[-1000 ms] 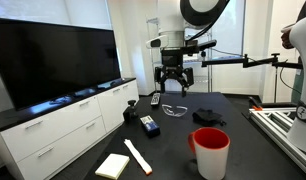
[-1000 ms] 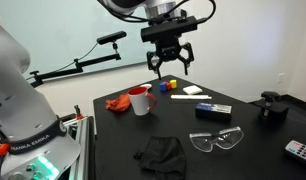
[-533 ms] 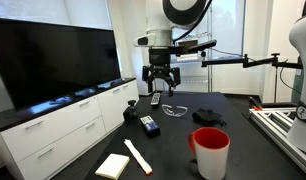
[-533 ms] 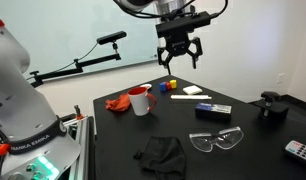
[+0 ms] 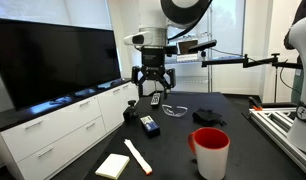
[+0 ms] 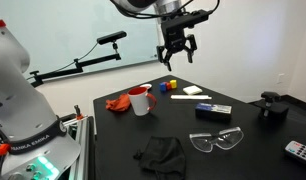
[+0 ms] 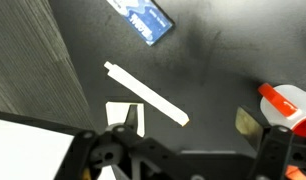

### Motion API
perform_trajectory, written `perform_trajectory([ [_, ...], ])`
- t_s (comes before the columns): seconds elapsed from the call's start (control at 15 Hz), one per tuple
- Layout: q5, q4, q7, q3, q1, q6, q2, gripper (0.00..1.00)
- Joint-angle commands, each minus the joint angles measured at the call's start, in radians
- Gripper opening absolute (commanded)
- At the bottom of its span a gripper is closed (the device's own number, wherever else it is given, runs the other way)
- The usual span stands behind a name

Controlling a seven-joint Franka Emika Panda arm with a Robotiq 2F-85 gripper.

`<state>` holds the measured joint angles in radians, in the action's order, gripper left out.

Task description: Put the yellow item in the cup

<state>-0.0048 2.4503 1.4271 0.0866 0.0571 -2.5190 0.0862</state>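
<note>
The yellow item (image 6: 164, 87) is a small bright block on the black table, just beyond the red cup (image 6: 141, 100), next to other small coloured blocks. In an exterior view the cup (image 5: 210, 152) stands at the table's near end and the yellow item is hidden. My gripper (image 5: 153, 80) hangs open and empty high above the table; it also shows in an exterior view (image 6: 176, 55), above and beyond the blocks. In the wrist view my open fingers (image 7: 188, 125) frame the cream stick and the pale yellow pad, with the red cup (image 7: 285, 102) at the right edge.
A cream stick (image 7: 145, 94), a pale yellow pad (image 5: 112, 165) and a blue box (image 7: 143, 18) lie on the table. Clear glasses (image 6: 217, 142), a black cloth (image 6: 161, 152), an orange cloth (image 6: 117, 103), a black object (image 6: 270, 106) and a remote (image 6: 298, 150) lie around.
My gripper has travelled sideways high above the table, away from over the cup side toward the cabinet side. It stays open and empty. Nothing on the table moved.
</note>
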Motion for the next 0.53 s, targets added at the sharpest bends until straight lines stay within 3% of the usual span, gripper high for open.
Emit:
perform_trajectory([
  [0.0, 0.019, -0.102, 0.163, -0.034, 0.009, -0.012, -0.07, 1.0],
  [0.27, 0.034, -0.203, 0.302, -0.098, 0.009, -0.036, -0.168, 1.0],
  [0.47, -0.037, -0.274, 0.263, -0.136, 0.007, -0.045, -0.248, 1.0],
])
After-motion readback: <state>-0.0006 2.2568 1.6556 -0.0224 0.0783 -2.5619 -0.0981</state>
